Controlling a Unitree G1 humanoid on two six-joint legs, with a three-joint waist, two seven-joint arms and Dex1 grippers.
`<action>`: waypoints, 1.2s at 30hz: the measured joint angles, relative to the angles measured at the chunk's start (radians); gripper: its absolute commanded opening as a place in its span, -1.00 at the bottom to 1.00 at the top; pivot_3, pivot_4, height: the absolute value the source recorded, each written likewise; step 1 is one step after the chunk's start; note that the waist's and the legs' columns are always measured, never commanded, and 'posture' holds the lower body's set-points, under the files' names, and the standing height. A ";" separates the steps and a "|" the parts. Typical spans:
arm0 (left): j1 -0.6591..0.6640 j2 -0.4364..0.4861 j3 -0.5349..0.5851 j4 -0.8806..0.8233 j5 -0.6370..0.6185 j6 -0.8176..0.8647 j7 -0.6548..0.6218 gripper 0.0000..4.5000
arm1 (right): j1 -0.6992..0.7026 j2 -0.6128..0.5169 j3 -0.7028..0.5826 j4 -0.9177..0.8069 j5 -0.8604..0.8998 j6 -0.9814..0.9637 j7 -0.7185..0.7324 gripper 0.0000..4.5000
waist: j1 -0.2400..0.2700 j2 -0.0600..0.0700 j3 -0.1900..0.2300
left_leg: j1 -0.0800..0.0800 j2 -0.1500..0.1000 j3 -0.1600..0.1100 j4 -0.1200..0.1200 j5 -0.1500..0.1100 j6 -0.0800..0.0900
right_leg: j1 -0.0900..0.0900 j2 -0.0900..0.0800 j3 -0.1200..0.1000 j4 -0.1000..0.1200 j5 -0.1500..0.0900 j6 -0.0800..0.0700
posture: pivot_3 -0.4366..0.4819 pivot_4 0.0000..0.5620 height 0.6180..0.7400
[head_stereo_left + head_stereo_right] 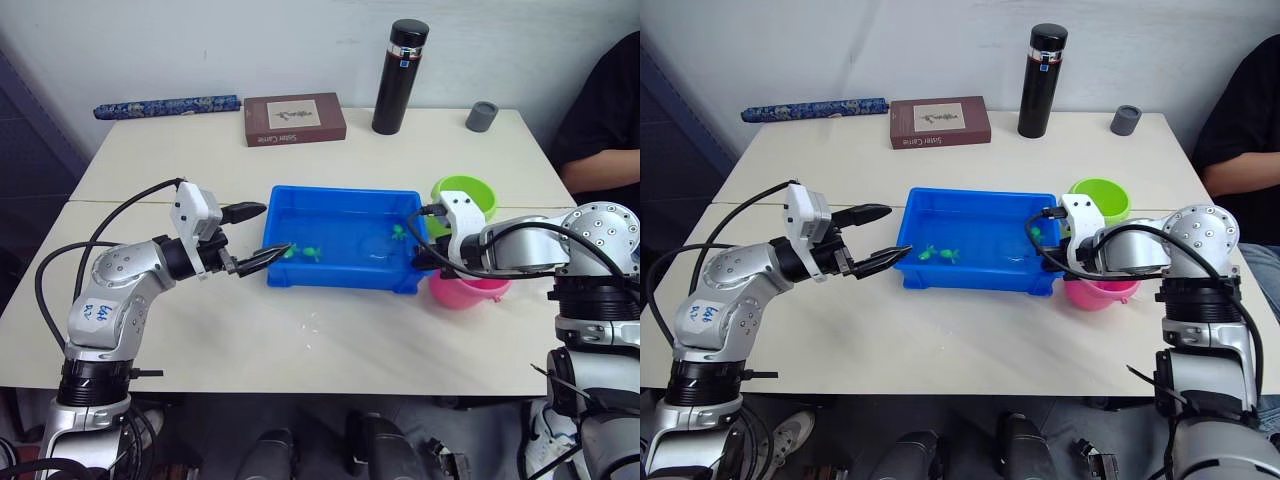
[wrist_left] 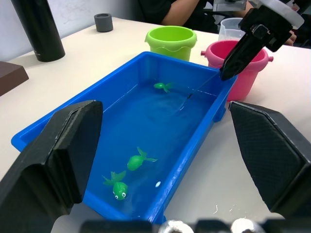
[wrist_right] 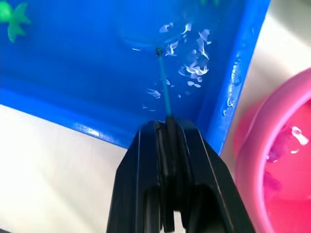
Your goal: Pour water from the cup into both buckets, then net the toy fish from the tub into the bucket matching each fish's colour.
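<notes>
Right pincer [image 3: 167,128] clenched on the net [image 3: 163,82] stick, its thin teal shaft reaching ahead into the blue tub [image 1: 300,275]; left pincer [image 1: 262,235] released.

Behind the black flask [image 1: 401,77] sits nothing; a brown book [image 1: 295,119] lies beside it, a patterned blue roll [image 1: 167,106] beyond the book, a small grey cup [image 1: 481,116] on its other side.

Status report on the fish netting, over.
Right gripper shut on net handle, net dipped in tub. Left gripper open at tub's near-left corner. Three green fish in the tub.
</notes>
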 measured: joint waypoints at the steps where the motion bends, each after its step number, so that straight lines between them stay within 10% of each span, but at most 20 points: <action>1: 0.000 0.000 0.000 0.000 0.000 0.000 0.000 0.99 | -0.003 -0.002 0.002 0.004 0.013 0.000 -0.005 -1.00 | 0.000 0.000 0.000 | 0.000 0.000 0.000 0.000 0.000 0.000 | 0.000 0.000 0.000 0.000 0.000 0.000 | -0.05 -0.47 0.99; 20: -0.001 0.000 0.000 0.001 -0.003 0.000 0.002 0.99 | -0.045 -0.166 0.288 0.006 0.408 -0.212 -0.217 -1.00 | 0.000 0.001 0.000 | -0.002 0.000 -0.002 -0.003 0.000 0.001 | 0.000 0.000 -0.002 -0.010 0.000 0.001 | -0.05 -0.47 0.99; 36: -0.001 0.003 0.000 0.000 -0.005 0.001 0.011 0.99 | -0.088 -0.103 0.300 0.020 0.281 -0.322 -0.273 -1.00 | 0.003 0.001 0.001 | -0.008 0.001 -0.005 -0.003 0.000 0.001 | -0.002 0.000 -0.006 -0.011 0.001 0.002 | -0.05 -0.47 0.99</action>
